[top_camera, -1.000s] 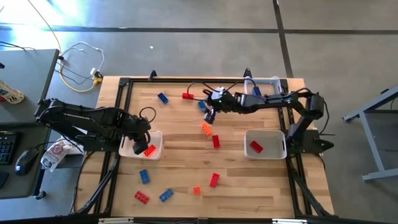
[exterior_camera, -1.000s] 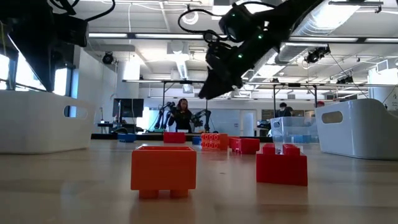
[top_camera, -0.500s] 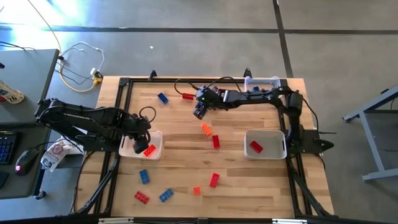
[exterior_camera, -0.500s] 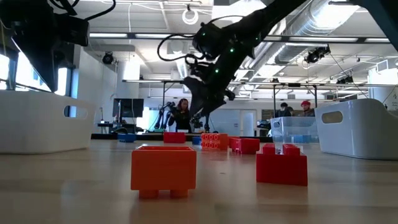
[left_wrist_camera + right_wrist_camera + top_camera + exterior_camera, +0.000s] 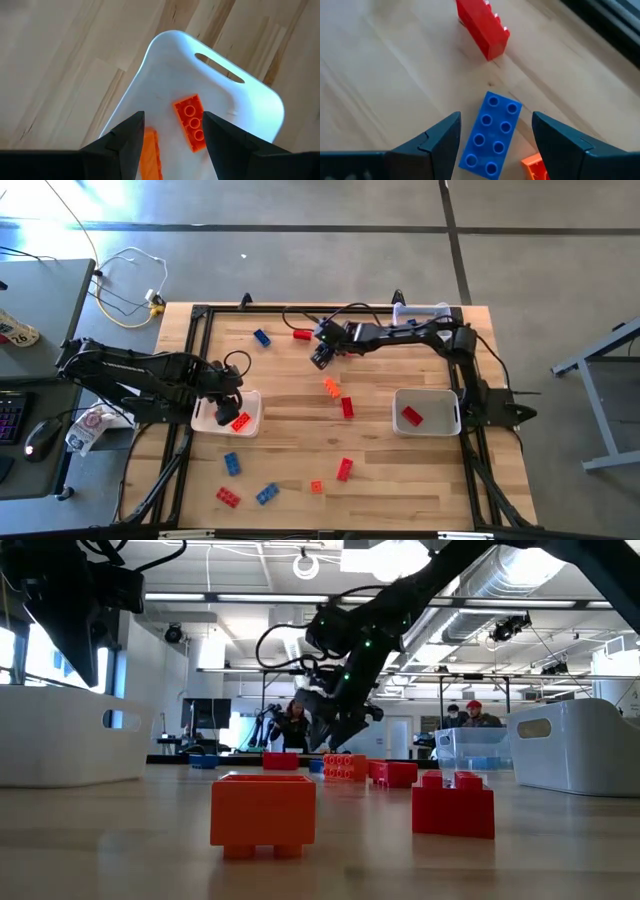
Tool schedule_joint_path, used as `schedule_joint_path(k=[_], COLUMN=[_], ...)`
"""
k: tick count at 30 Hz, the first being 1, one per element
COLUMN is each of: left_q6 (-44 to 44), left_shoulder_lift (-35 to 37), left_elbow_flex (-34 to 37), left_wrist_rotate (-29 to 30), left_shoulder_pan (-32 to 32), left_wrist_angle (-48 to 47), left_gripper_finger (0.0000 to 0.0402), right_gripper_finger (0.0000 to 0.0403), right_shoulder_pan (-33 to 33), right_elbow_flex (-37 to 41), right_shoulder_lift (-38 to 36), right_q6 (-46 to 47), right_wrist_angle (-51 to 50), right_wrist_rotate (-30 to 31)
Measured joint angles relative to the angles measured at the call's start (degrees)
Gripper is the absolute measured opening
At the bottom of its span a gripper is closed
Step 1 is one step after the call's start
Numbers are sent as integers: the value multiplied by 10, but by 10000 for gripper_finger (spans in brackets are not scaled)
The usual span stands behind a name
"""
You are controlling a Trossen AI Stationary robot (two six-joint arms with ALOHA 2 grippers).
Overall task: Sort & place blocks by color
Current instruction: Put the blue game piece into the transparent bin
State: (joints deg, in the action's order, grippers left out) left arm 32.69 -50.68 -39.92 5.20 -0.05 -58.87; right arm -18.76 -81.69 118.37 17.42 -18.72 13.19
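Right gripper (image 5: 492, 145) hangs over the table's 12 o'clock area, fingers spread and empty, straddling a blue block (image 5: 491, 134) lying flat, studs up; a red block (image 5: 483, 26) lies near it and an orange block's corner (image 5: 532, 162) just beside; nothing blocks the blue one. Left gripper (image 5: 172, 137) hovers over the left white tray (image 5: 240, 102) at 9 o'clock, fingers apart, holding nothing; orange blocks (image 5: 191, 121) lie in that tray. Right white tray (image 5: 428, 412) at 3 o'clock holds a red block (image 5: 411, 415). Loose blocks (image 5: 270, 480) scattered around 6 o'clock and centre. A person (image 5: 293, 724) stands in the room behind.
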Motion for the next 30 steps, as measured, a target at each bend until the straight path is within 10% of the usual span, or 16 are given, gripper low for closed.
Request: schedule_joint_path(k=[25,30], left_q6=[1,1], left_shoulder_lift=[0,0], left_elbow_flex=[0,0], left_wrist_rotate=[2,2], left_shoulder_pan=[0,0], left_wrist_angle=[1,1], left_gripper_finger=[184,184], right_gripper_finger=[230,180], right_shoulder_pan=[0,0], right_elbow_flex=[-1,-1], right_shoulder_lift=[44,45], right_q6=[-3,4], right_wrist_angle=[-7,-15], right_wrist_rotate=[-12,-20])
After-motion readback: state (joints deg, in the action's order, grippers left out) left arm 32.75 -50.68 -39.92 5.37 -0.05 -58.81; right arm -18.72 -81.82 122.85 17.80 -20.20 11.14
